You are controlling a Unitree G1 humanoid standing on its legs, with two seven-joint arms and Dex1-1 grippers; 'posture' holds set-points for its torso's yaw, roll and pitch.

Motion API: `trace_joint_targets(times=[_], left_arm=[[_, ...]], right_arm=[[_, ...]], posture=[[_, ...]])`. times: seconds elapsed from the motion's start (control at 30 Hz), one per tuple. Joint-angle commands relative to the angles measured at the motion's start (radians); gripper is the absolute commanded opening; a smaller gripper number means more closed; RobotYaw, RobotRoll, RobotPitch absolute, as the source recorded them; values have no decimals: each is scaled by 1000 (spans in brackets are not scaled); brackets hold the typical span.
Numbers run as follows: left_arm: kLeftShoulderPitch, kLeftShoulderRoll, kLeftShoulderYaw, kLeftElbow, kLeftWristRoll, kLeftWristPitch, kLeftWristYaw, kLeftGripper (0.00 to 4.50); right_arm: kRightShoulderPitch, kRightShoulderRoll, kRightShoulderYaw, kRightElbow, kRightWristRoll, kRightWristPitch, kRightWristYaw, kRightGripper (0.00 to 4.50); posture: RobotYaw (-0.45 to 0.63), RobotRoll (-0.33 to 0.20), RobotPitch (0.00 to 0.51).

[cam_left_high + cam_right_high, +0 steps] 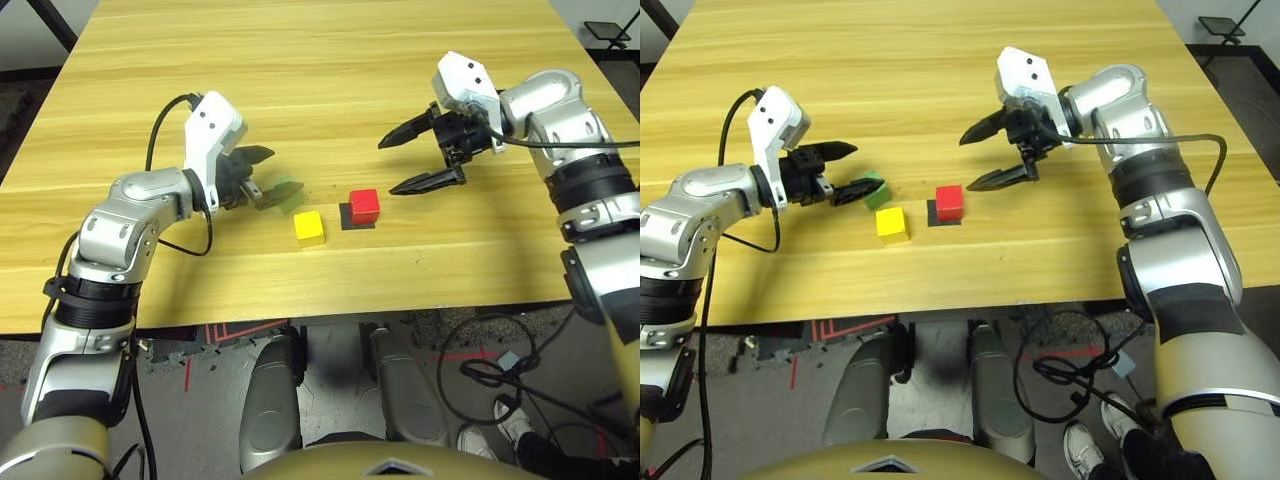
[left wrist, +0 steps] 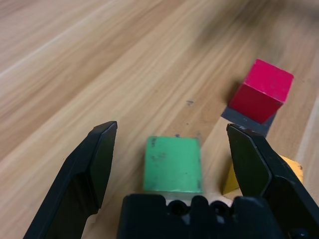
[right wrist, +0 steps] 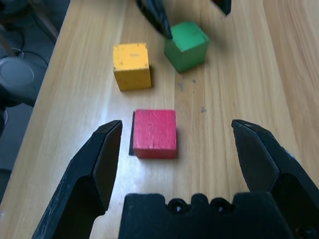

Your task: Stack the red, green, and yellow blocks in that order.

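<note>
The red block (image 1: 364,205) sits on a flat black patch (image 1: 357,218) near the table's middle. Just left of it and a little nearer to me lies the yellow block (image 1: 309,227). The green block (image 2: 173,163) rests on the wood below the fingers of my left gripper (image 1: 266,177). That gripper is open. My right gripper (image 1: 388,166) hovers open just right of and beyond the red block, with nothing between its fingers. In the right wrist view the red block (image 3: 155,133) lies ahead of the spread fingers.
The wooden table (image 1: 330,70) stretches far back behind the blocks. Its front edge runs close below the yellow block. Cables and a dark floor lie beyond that edge.
</note>
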Motion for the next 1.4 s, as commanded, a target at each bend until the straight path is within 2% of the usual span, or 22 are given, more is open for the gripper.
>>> trace_joint_targets(times=[0.03,0.57,0.7,0.83,0.97,1.13,1.3,1.4], left_arm=[[16,5,-39,25,32,-2,-23,4500],[-2,-31,-77,130,126,-67,-49,4500],[-14,-55,-74,140,135,-87,-43,3600],[-42,-66,-64,130,120,-84,-58,2081],[-97,-21,-62,120,109,-68,-124,2074],[-219,10,-79,80,97,-10,-188,2074],[-304,-35,-130,-31,39,150,-207,2074],[-327,-79,-160,-61,21,178,-207,2074]], right_arm=[[37,-3,-28,-68,6,46,5,4444],[88,-2,-78,-203,11,155,-39,4444],[84,-1,-81,-194,5,151,-47,4500],[86,-3,-84,-186,5,148,-54,4500],[86,-14,-88,-142,-9,117,-44,4500],[116,-41,-98,-73,-11,47,-8,4500],[166,-75,-121,-13,-12,-15,4,4500],[191,-87,-124,-7,-2,-24,7,4500]], posture=[[267,-56,238],[222,-46,248],[224,-44,248],[231,-41,247],[242,-33,246],[245,-18,243],[223,-5,239],[205,-1,237]])
